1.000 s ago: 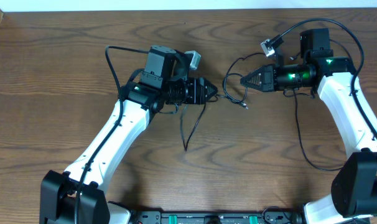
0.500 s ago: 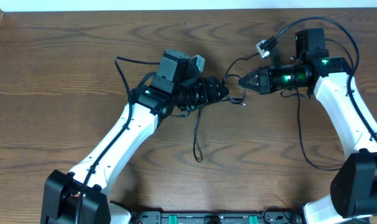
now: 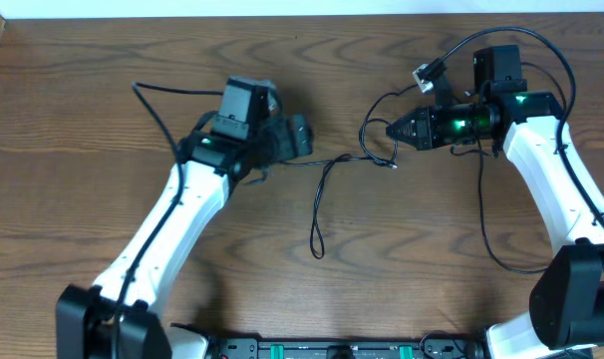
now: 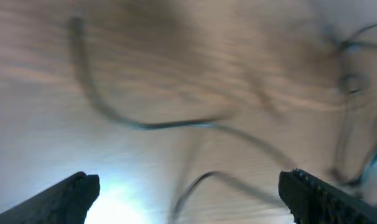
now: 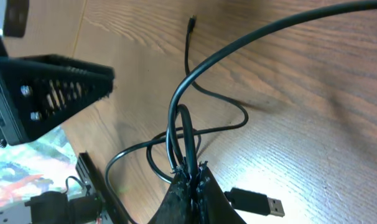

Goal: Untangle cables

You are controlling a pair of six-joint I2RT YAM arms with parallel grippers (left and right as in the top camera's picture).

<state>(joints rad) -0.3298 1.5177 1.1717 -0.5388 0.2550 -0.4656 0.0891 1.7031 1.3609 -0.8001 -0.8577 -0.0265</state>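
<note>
The cables are thin black cords. My right gripper [image 3: 390, 129] is shut on a small bunch of their loops [image 3: 375, 145], seen close up in the right wrist view as cords [image 5: 183, 134] pinched at the gripper's [image 5: 191, 171] tips. A USB plug [image 5: 254, 200] hangs beside those fingers. One black strand [image 3: 322, 189] runs left from the bunch and droops into a long loop on the table. My left gripper [image 3: 304, 135] stands wide open to the left of the bunch, with nothing in it. The left wrist view is blurred; its fingers [image 4: 76, 193] are far apart over a strand [image 4: 170, 124].
Thicker black wires [image 3: 486, 234] trail from the right arm over the wooden table [image 3: 83, 90]. Another wire [image 3: 157, 105] arches behind the left arm. A small plug tip [image 3: 395, 166] lies just below the bunch.
My left gripper has opened fully and pulled back to the left, away from the bunch. A black strand now lies stretched out on the table. The right gripper has kept its hold.
</note>
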